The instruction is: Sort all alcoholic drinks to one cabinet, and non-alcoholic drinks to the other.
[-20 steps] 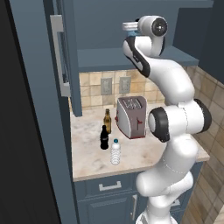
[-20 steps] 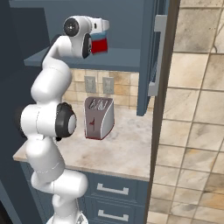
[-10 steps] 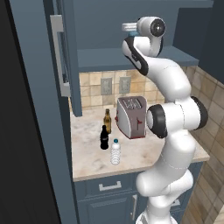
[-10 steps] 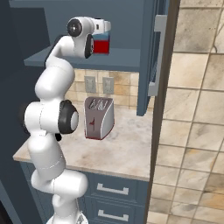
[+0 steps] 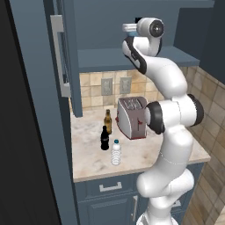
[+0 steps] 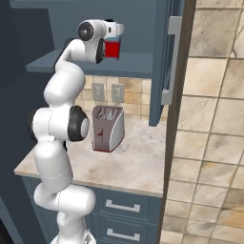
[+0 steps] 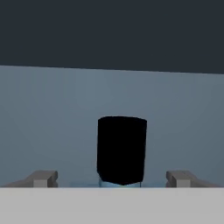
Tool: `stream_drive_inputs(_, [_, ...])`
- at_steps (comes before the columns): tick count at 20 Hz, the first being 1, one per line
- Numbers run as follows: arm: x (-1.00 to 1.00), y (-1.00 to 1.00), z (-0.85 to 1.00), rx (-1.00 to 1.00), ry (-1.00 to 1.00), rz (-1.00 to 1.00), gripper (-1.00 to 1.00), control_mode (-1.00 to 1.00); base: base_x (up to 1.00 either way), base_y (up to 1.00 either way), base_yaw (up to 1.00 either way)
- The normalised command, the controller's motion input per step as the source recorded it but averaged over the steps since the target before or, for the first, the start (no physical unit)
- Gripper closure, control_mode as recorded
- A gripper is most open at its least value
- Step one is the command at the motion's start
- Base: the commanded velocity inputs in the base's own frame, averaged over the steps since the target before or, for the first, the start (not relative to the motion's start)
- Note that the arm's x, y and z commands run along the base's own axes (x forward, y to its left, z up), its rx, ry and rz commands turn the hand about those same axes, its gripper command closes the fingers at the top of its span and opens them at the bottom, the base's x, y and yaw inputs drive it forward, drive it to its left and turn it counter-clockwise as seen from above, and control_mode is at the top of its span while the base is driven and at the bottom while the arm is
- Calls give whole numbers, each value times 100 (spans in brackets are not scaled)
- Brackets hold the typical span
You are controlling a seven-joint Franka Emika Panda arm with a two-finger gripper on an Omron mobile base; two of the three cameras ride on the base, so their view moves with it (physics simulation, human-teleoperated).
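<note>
The squat square bottle of red liquid (image 6: 112,49) stands on the shelf (image 6: 138,63) of the upper cabinet. My gripper (image 6: 115,37) sits over its top, open. In the hand view the bottle's black cap (image 7: 121,148) stands between my spread fingertips (image 7: 43,178), touching neither. From the left, the gripper (image 5: 128,27) is reaching into the cabinet. On the counter stand the amber beer bottle (image 5: 107,121), the black cola bottle (image 5: 104,138) and the clear water bottle (image 5: 116,152).
A silver toaster (image 5: 132,117) stands on the marble counter (image 5: 140,154) beside the bottles. The cabinet door (image 5: 66,57) hangs open at left; another open door (image 6: 167,62) hangs at right. Drawers sit below the counter.
My jaws have stayed wide open at the red bottle on the shelf. The hand has shifted slightly.
</note>
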Motion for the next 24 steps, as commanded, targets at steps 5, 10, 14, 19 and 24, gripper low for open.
stream_drive_inputs(5, [2,-5,0,0,0,0,-100,-100,0,0,0])
stream_drive_inputs(10, [-5,0,-1,0,0,0,-100,-100,0,0,0])
stream_drive_inputs(14, [-15,2,0,0,0,0,-100,-100,0,0,0])
stream_drive_inputs(19, [-23,4,0,0,0,-1,-100,-100,0,0,0])
stream_drive_inputs(24, [-38,5,0,0,3,-1,-100,-100,0,0,0])
